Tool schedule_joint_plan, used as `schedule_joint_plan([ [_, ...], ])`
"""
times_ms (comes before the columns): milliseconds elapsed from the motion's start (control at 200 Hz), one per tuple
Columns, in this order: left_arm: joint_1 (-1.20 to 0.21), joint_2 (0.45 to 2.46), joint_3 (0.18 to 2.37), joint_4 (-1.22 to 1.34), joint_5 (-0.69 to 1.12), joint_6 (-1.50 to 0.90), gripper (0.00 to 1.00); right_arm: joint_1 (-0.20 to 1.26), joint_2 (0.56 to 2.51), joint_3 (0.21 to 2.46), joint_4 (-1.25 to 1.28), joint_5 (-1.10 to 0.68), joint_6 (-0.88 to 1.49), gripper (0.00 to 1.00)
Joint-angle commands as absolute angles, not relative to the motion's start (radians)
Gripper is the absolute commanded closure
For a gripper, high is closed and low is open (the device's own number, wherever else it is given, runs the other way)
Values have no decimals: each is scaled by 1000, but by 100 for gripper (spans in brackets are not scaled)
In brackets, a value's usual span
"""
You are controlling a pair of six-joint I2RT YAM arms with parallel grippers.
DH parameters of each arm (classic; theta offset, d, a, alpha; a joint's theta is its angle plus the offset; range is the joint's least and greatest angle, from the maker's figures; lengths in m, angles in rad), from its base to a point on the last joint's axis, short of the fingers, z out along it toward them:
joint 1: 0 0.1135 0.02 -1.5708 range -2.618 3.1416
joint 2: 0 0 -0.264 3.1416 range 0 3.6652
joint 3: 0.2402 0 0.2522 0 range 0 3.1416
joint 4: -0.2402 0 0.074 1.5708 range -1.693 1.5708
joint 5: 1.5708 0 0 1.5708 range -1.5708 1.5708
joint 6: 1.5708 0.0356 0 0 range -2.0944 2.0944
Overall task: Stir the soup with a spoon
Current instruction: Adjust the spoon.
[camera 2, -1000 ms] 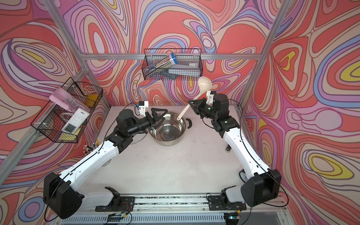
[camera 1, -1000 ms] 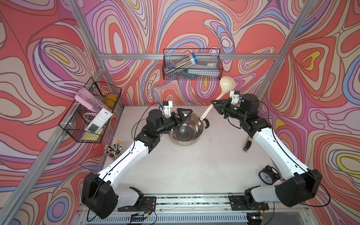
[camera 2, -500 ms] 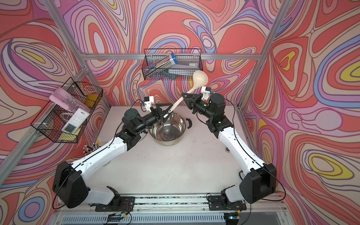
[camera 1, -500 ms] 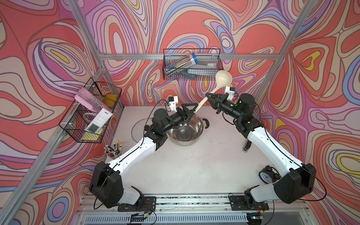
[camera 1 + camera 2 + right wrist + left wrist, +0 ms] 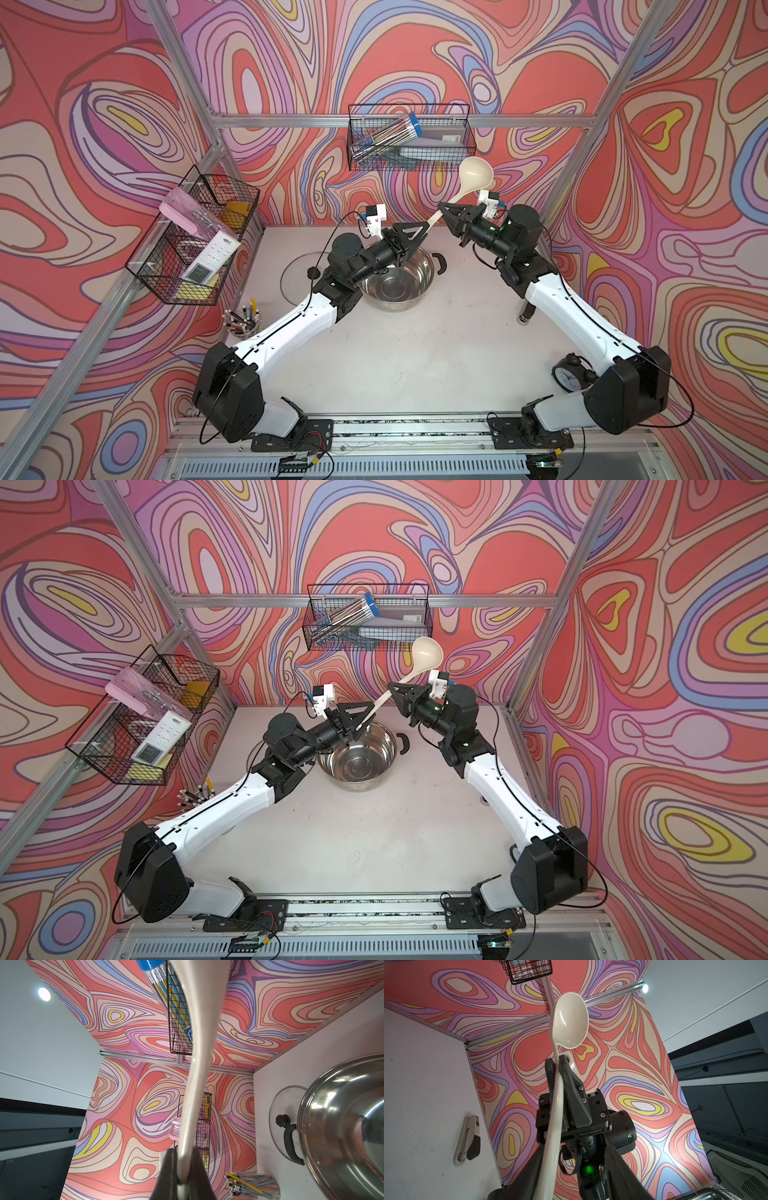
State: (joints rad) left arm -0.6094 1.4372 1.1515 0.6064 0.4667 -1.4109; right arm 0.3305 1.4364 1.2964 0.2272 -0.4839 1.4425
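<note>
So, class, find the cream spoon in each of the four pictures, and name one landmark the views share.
Top view: the spoon is upper centre-right, its bowl by the lower right corner of the wire basket.
Top view: much the same, nearer the centre.
Left wrist view: mid-picture, whole bowl showing.
Right wrist view: handle only, close up, mid-picture.
Shared landmark: the wire basket on the back wall.

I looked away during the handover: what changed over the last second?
The left pincer swung from the pot's left side across its far rim to the spoon's handle end, jaws narrowing around it but not yet shut. The right pincer carried the spoon a little toward it, grip unchanged. The pot stayed put.
</note>
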Motion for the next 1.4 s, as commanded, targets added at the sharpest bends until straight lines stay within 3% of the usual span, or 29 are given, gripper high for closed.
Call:
schedule_joint_plan([
  [0,-617,1449,1195,632,464,-1399,57,336,1438,1284,265,-471,1436,100],
  [396,-621,1467,1218,604,457,-1394,100,336,1434,1247,259,-484,1432,100],
  [546,-621,1446,1216,524,427,-1372,100,336,1435,1240,238,-498,1414,100],
  [726,-620,1393,1250,233,404,-1253,100,335,1409,1266,95,-509,1306,100],
  [746,-620,1386,1254,200,401,-1235,100,336,1406,1271,70,-507,1289,94],
  [796,-618,1367,1262,125,392,-1197,100,336,1393,1294,-15,-501,1227,60],
  [821,-617,1358,1270,69,385,-1175,100,336,1388,1308,-65,-494,1194,49],
  [866,-614,1339,1290,-28,372,-1136,100,336,1376,1337,-157,-480,1134,32],
  [921,-609,1319,1314,-139,356,-1081,100,336,1362,1369,-261,-458,1058,22],
  [1052,-600,1291,1401,-464,294,-922,100,336,1320,1434,-450,-417,896,12],
  [1222,-600,1325,1565,-864,155,-687,100,336,1297,1547,-680,-324,686,12],
  [1397,-601,1411,1696,-1103,31,-525,100,336,1330,1657,-922,-174,484,12],
])
